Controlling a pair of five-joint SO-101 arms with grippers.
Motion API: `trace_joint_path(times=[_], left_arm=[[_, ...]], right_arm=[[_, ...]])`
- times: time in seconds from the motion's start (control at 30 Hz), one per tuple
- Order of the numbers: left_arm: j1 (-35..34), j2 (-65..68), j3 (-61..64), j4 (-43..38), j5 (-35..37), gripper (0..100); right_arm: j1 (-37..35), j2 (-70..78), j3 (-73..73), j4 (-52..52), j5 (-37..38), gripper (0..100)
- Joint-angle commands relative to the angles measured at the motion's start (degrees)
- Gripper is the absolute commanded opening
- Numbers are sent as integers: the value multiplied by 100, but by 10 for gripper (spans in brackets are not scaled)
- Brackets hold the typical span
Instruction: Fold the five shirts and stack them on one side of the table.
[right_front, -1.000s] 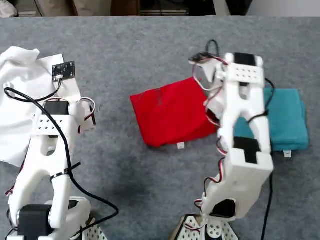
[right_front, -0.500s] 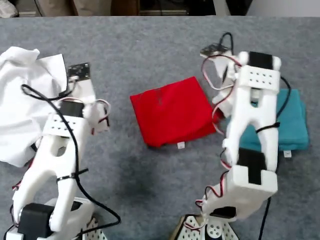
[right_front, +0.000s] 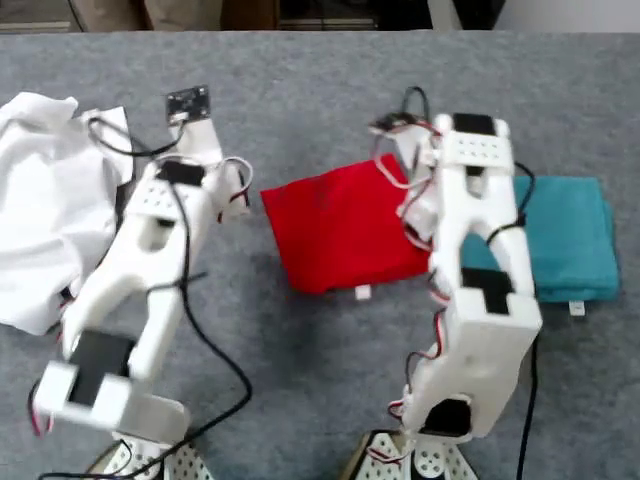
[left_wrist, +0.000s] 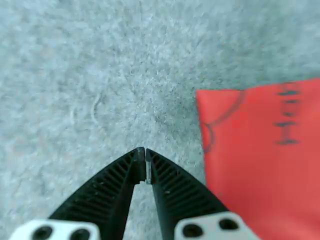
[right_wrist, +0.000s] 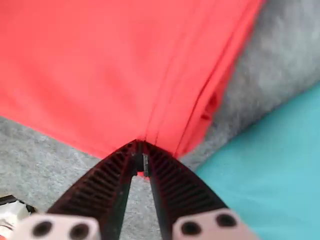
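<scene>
A folded red shirt (right_front: 340, 225) lies mid-table, and a folded teal shirt (right_front: 570, 240) lies just to its right. Crumpled white shirts (right_front: 40, 200) are heaped at the left edge. My right arm (right_front: 480, 200) stands over the gap between red and teal. The right gripper (right_wrist: 140, 152) is shut with nothing in it, just above the layered edge of the red shirt (right_wrist: 100, 65), close to the teal shirt (right_wrist: 270, 170). My left arm (right_front: 150, 230) stretches toward the red shirt's left corner. The left gripper (left_wrist: 145, 155) is shut with nothing in it, over bare table beside the red shirt (left_wrist: 260, 150).
The grey felt table (right_front: 300, 90) has free room along the far side and in front of the red shirt. Loose cables hang from both arms. The arm bases stand at the near edge.
My left arm has swung away from the white heap, farther out and to the right, up to the red shirt's corner. The right arm went a little toward the teal shirt, then came back to the red shirt's edge.
</scene>
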Motion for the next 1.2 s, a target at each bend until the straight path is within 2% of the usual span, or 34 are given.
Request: trace_joint_path(times=[0.0, 0.1, 0.2, 0.3, 0.4, 0.57, 0.7, 0.8, 0.93, 1.03, 1.17], left_arm=[[246, 901, -835, 167, 70, 19], [325, 1516, -1310, 185, 343, 19], [290, 1807, -1662, 220, 404, 19], [281, 1780, -1969, 563, 404, 19], [290, 1666, -2295, 958, 396, 19], [334, 1270, -2549, 1670, 343, 21], [501, 936, -2549, 1732, 105, 23], [651, 831, -2558, 1688, 141, 67], [765, 892, -2488, 1073, 536, 97], [721, 1244, -2365, 668, 791, 97], [334, 1543, -2338, 1125, 765, 97]], right_arm=[[207, 31, -119, -185, 0, 5], [92, -4, -356, -88, -35, 6], [13, -13, -919, 484, -35, 9], [-4, -13, -1807, 1204, -44, 9], [154, -242, -2229, 1257, -316, 9], [330, -1393, -1156, 1248, -360, 9], [312, -2536, 321, 1204, -360, 9], [330, -3213, 1314, 1046, -475, 44], [92, -3688, 2695, 624, -1538, 148], [-127, -3785, 3424, -18, -2426, 188], [-453, -3758, 3714, -923, -3727, 238]])
